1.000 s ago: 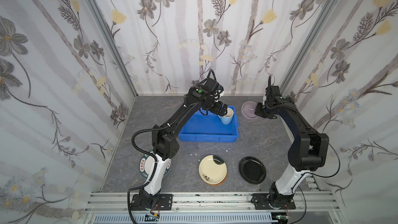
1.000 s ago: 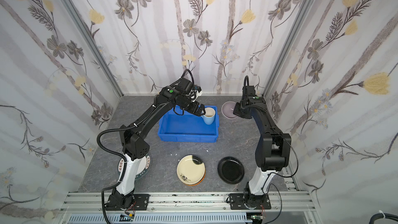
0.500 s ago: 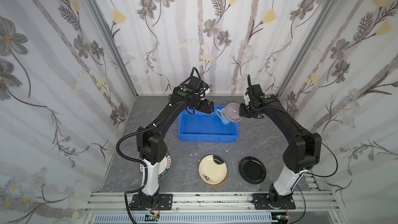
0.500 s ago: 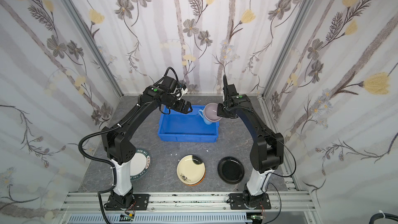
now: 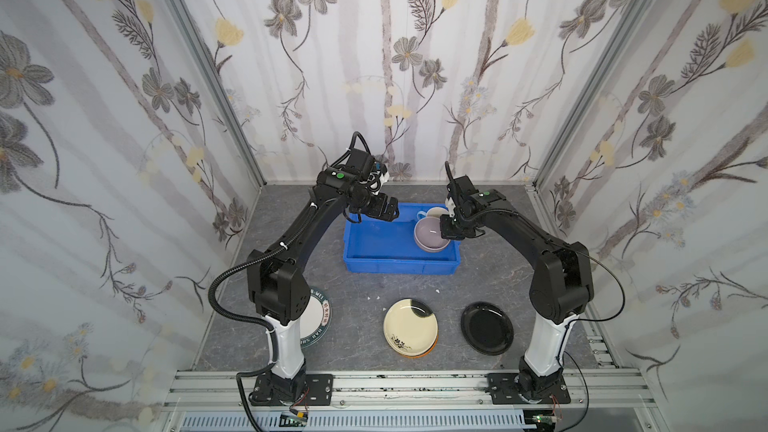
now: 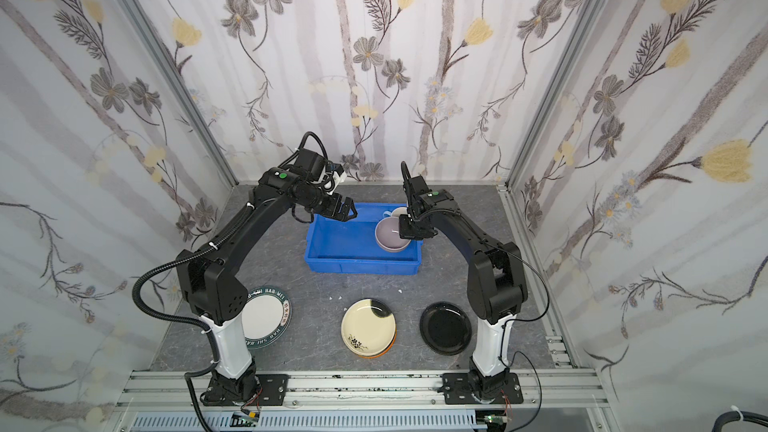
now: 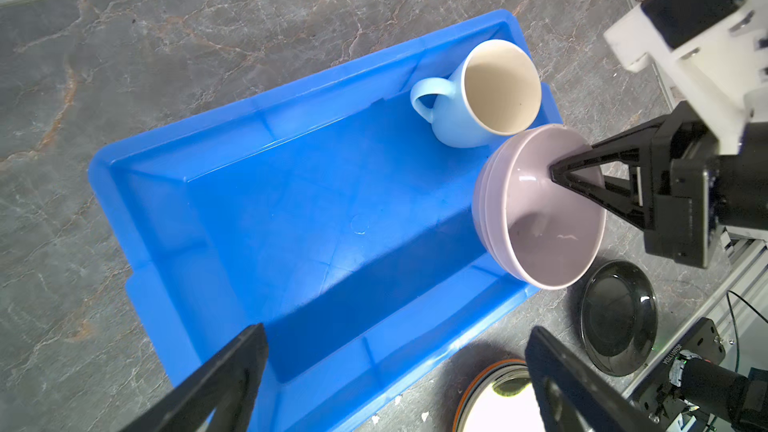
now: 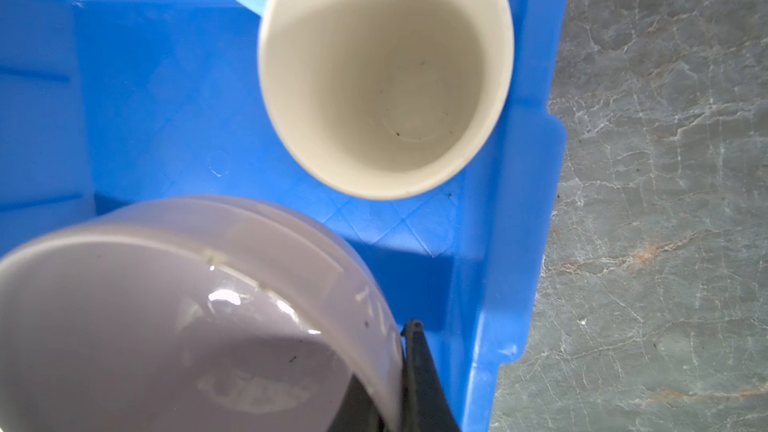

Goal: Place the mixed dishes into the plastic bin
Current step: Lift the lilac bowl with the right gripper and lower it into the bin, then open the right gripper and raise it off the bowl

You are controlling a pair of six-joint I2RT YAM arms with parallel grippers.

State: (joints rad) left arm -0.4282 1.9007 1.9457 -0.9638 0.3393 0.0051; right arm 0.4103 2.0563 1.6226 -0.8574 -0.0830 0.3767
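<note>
Your R gripper [image 5: 444, 233] is clamped on the rim of the lilac bowl [image 5: 430, 236]: one finger [image 7: 561, 174] is inside the bowl, the other [image 8: 419, 367] against the outer wall. The bowl's tilted, mouth up and a bit toward the L side, at the right end of the blue bin [image 5: 376, 243] on the near side; can't tell if it touches the bin floor. The light blue mug [image 5: 434, 214] sits in the bin's far right corner, just behind the bowl, handle pointing L. Your L gripper [image 5: 384, 214] is spread wide w/ nothing in it, over the bin's far left part, well apart from the bowl. Outside the bin, near the table's [image 5: 478, 280] front: cream plate [image 5: 409, 326] stacked on an orange plate [image 5: 433, 349], black plate [image 5: 487, 328] beside them, white lettered plate [image 5: 318, 320] partly hidden by the L arm.
</note>
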